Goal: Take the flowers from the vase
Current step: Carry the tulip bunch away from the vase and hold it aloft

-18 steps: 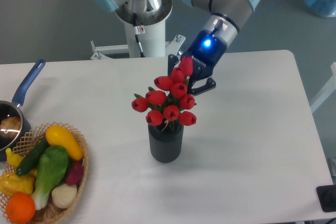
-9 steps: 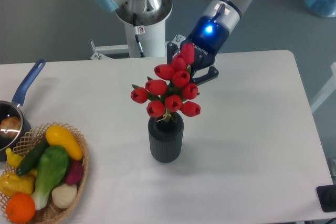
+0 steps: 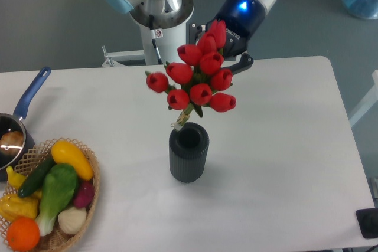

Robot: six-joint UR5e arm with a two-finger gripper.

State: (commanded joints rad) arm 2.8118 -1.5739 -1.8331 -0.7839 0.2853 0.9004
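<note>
The flowers, a tight bunch of red tulip buds with green leaves, hang in the air above the vase. Their stem tips are just above the vase's mouth and tilt to the lower left. The vase is dark grey, ribbed and cylindrical, and stands upright on the white table. Its round mouth shows open. My gripper is shut on the flowers at the top right of the bunch; the buds hide most of its fingers. A blue light glows on its wrist.
A wicker basket with fruit and vegetables sits at the front left. A blue-handled saucepan lies at the left edge. The robot's base stands behind the table. A dark object is at the right front corner.
My gripper has risen almost straight up with the flowers. The stems have come up out of the vase, whose mouth now shows open.
</note>
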